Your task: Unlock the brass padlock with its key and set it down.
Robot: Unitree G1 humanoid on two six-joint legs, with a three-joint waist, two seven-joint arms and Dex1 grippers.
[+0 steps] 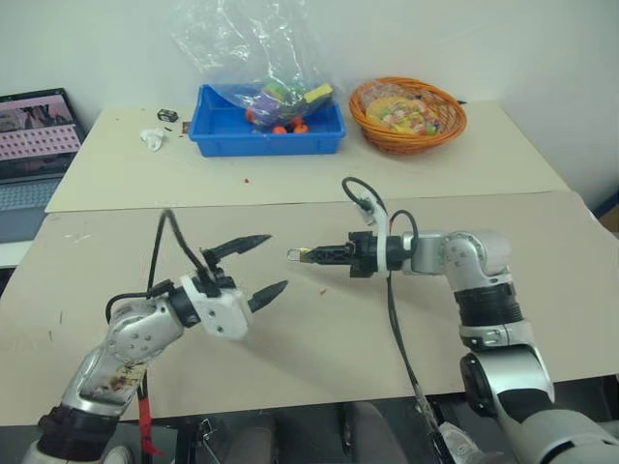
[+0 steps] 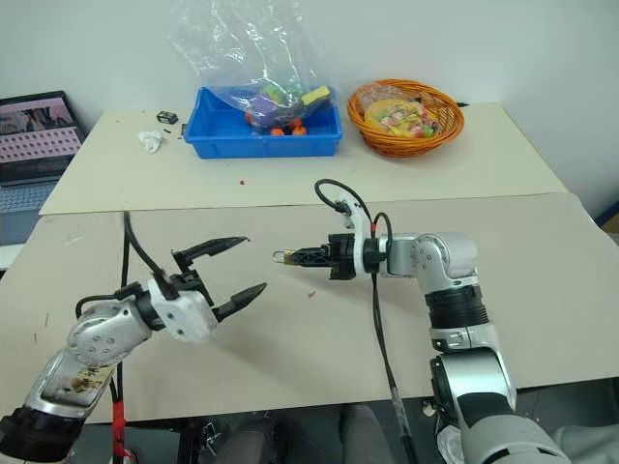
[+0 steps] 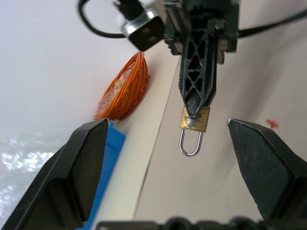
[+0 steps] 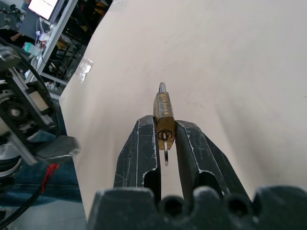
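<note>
Left end effector (image 1: 259, 263) nearest, fingers wide apart, holding nothing. Just right of it, right end effector (image 1: 302, 255) clamped on brass padlock (image 3: 194, 119) above bench (image 1: 319, 338); key (image 4: 165, 149) sits in keyhole, shackle pointing left twd the left one. Risk: thin pinch grip, padlock could twist/slip w/ any nudge. Far: blue bin (image 1: 266, 135), basket (image 1: 407, 116).

No text, label or number can be read anywhere. Marks on the small brass padlock body (image 4: 163, 113) are too fine to make out.
</note>
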